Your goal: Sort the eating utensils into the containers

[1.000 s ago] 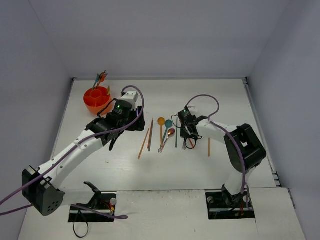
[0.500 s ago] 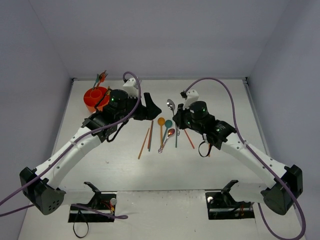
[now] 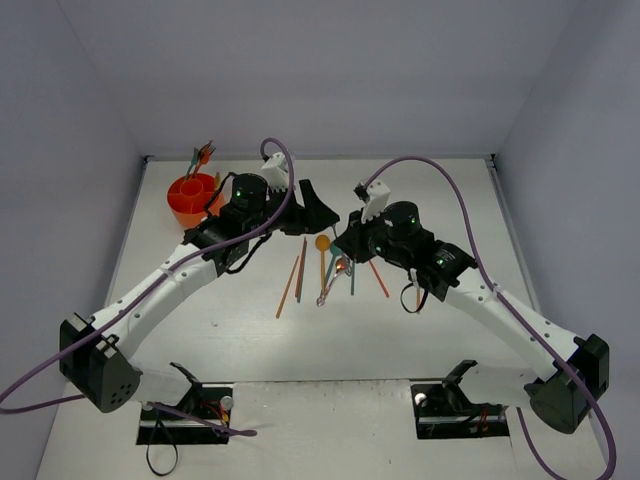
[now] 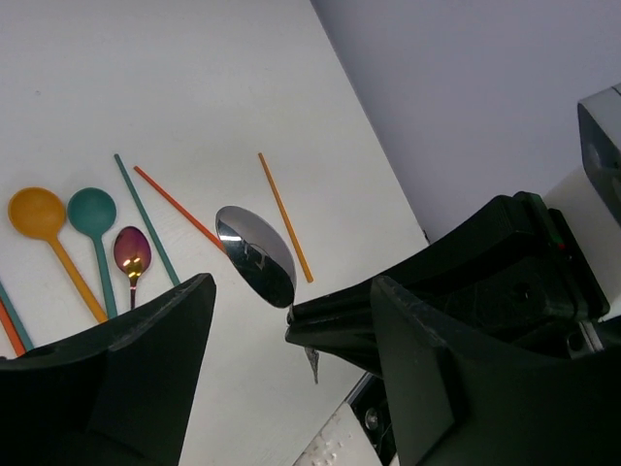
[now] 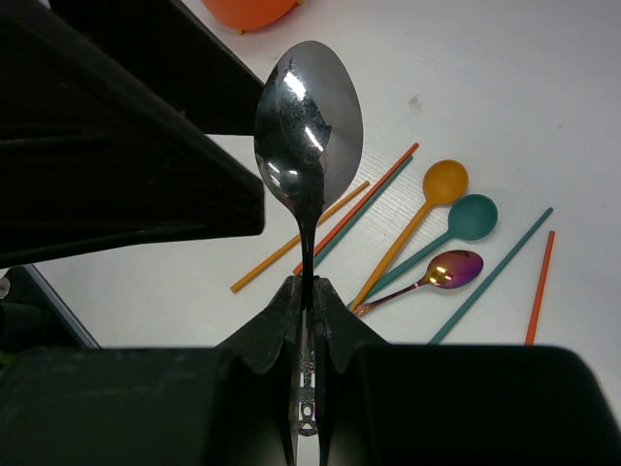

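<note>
My right gripper (image 5: pixel 306 287) is shut on the handle of a silver spoon (image 5: pixel 309 116) and holds it in the air, bowl forward. The spoon's bowl (image 4: pixel 255 254) sits between the spread fingers (image 4: pixel 126 379) of my left gripper (image 4: pixel 291 291), which is open and not touching it. In the top view the left gripper (image 3: pixel 314 208) and the right gripper (image 3: pixel 345 238) meet above the table's middle. The orange-red cup (image 3: pixel 190 203) stands at the far left with several utensils upright in it. On the table lie an orange spoon (image 5: pixel 444 182), a teal spoon (image 5: pixel 473 216) and a purple-gold spoon (image 5: pixel 456 266).
Loose chopsticks lie round the spoons: an orange one, a red one and a teal one (image 3: pixel 301 268) to the left, a teal one (image 5: pixel 490 277) and orange ones (image 3: pixel 378 278) (image 3: pixel 418 294) to the right. Grey walls close in the table on three sides.
My right gripper lifted the silver spoon off the table and carried it left. My left gripper swung right, and its open fingers now flank the spoon's bowl.
</note>
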Tool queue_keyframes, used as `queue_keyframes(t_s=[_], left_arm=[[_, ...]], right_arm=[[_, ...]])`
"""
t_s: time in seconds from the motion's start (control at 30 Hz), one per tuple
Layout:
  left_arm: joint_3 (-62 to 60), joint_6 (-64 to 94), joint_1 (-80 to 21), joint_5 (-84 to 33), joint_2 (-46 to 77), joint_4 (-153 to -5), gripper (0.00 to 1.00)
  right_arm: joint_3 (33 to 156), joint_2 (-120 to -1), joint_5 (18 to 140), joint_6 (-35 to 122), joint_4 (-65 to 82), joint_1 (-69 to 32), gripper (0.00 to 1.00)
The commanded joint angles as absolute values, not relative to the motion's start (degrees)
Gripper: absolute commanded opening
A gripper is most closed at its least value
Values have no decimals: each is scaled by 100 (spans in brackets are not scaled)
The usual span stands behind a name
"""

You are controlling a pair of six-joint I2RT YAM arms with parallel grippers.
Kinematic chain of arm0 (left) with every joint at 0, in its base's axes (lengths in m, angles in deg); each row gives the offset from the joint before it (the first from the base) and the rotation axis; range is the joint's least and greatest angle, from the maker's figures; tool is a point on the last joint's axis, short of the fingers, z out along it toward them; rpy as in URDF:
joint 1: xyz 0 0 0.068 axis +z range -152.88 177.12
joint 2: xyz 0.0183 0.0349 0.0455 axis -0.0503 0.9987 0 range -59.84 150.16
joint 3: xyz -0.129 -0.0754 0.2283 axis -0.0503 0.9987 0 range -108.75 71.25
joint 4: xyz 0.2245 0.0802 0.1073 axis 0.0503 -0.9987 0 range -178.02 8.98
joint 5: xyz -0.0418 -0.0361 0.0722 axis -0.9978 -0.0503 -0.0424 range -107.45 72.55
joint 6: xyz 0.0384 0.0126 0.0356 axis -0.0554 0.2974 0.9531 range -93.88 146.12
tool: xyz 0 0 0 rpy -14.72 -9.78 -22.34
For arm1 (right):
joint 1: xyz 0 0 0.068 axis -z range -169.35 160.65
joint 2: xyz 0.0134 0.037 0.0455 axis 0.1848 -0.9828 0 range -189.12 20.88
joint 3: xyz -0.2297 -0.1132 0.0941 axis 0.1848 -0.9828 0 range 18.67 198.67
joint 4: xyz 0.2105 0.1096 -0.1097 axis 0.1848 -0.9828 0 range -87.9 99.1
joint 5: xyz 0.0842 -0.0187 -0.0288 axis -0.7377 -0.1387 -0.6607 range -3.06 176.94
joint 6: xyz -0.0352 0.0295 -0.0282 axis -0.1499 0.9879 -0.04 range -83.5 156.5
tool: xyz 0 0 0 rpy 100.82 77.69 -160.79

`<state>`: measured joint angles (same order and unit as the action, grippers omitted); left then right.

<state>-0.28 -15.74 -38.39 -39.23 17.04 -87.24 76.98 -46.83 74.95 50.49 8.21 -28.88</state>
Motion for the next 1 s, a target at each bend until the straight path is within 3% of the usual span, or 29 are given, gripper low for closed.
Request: queue_keyframes(t_s=[0.0,0.1,0.37,0.43,0.5,0.67,0.8,0.97], left_arm=[[-208,-1846,-3786,-4004,1678,-8013,56],[-199,-1912,-3786,-3958,1696,-7874,47],[5,-2107,-3698,-3801,1610,-7452,10],[5,-2107,-3674,-3801,1610,-7452,6],[29,-2099,-3642,-3799,1595,-7445,1],[93,-2098,-3468,-3855,1548,-7373,0],[144,-2026,-2968,-4046,1494,-7394,0],[-191,-1069,-1933,-4224,1509,-8071,0]], right_arm=[[8019,-4591,7246,5021,1381,-2925,0],[8002,-4607,7244,5030,1400,-2932,0],[7922,-4662,7236,5003,1464,-2925,0],[7914,-4662,7244,4995,1472,-2925,0],[7912,-4699,7244,4982,1490,-2931,6],[7914,-4768,7245,4934,1490,-2925,45],[7848,-4820,7399,4907,1478,-2916,59],[7689,-4728,7609,4938,1472,-2885,63]])
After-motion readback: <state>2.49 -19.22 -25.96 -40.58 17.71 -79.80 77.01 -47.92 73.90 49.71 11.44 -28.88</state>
